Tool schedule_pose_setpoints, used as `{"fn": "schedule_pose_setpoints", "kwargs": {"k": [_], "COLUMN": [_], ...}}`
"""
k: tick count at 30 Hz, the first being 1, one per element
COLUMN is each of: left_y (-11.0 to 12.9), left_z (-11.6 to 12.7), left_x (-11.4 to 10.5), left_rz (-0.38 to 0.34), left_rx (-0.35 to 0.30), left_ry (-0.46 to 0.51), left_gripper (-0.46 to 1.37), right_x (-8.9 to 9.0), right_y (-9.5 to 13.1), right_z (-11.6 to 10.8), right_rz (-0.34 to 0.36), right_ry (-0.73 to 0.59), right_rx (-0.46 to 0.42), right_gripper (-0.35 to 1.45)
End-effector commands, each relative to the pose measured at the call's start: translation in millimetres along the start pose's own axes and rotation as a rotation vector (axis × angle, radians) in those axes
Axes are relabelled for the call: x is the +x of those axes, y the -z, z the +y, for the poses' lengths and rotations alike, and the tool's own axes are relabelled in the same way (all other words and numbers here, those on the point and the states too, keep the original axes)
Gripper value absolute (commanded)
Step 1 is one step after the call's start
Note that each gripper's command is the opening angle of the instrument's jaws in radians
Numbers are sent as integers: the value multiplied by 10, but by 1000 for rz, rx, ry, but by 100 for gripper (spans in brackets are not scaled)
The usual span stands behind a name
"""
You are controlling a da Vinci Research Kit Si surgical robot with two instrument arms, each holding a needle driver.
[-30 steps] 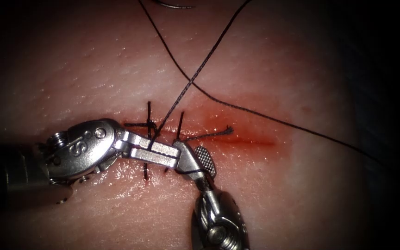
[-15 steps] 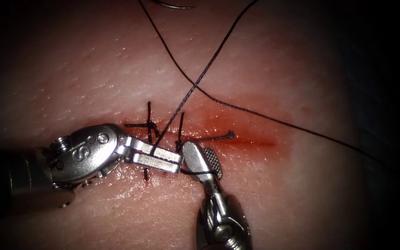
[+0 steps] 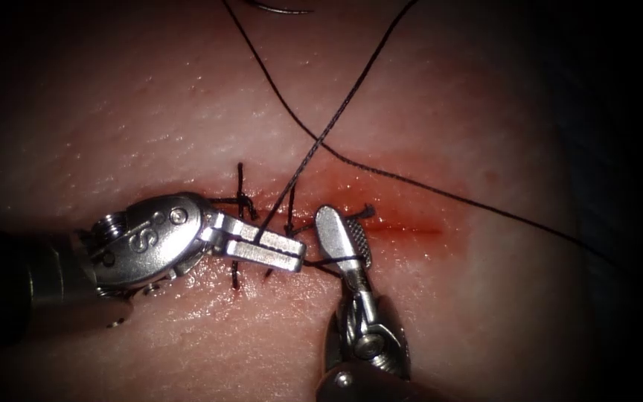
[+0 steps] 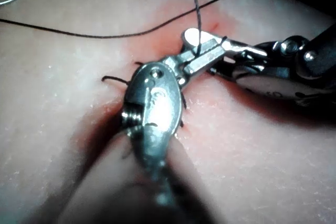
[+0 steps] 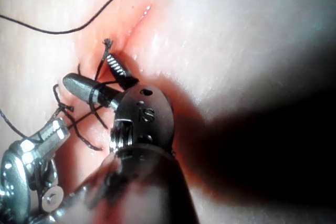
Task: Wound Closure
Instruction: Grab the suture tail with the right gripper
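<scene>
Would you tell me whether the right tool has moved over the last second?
Yes. The right tool, jaws open around the thread, has shifted rightward and up toward the cut, away from the knotted stitch.

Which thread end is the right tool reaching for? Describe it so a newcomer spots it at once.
Find the red cut across the tissue. The right tool, jaws open, straddles a short thread tail there. Unlike the long thread held by the left tool, it ends frayed.
</scene>
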Motion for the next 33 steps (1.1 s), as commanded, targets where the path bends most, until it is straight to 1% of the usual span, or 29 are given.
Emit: {"fn": "schedule_pose_setpoints", "kwargs": {"k": [1,6,14,19,21,23,25,27,28,29,33], "left_y": [0,0,0,-1,-1,-1,-1,-1,-1,-1,-1], "left_z": [0,0,0,0,0,0,0,1,1,1,1], "left_x": [0,0,0,0,0,0,0,-1,-1,-1,-2], "left_rz": [0,0,0,0,0,0,0,0,0,0,0], "left_rx": [-11,-13,-15,-18,-18,-19,-19,-19,-19,-19,-20], "left_ry": [2,2,3,3,3,4,4,3,3,3,3], "left_gripper": [-35,-35,-35,-35,-35,-35,-35,-35,-35,-35,-35], "right_x": [1,0,-6,-9,-9,-10,-10,-10,-10,-11,-16], "right_y": [0,-4,-23,-31,-32,-33,-32,-30,-29,-29,-28], "right_z": [-1,0,2,3,3,3,2,1,0,-1,-8], "right_rz": [0,2,-1,1,2,3,3,-1,-4,-9,-13], "right_ry": [-1,-1,-6,-7,-7,-7,-7,-7,-7,-6,-8], "right_rx": [4,0,-1,-3,-3,-3,-4,-3,-3,-2,10], "right_gripper": [92,90,88,84,80,71,53,3,-18,-35,-35]}}
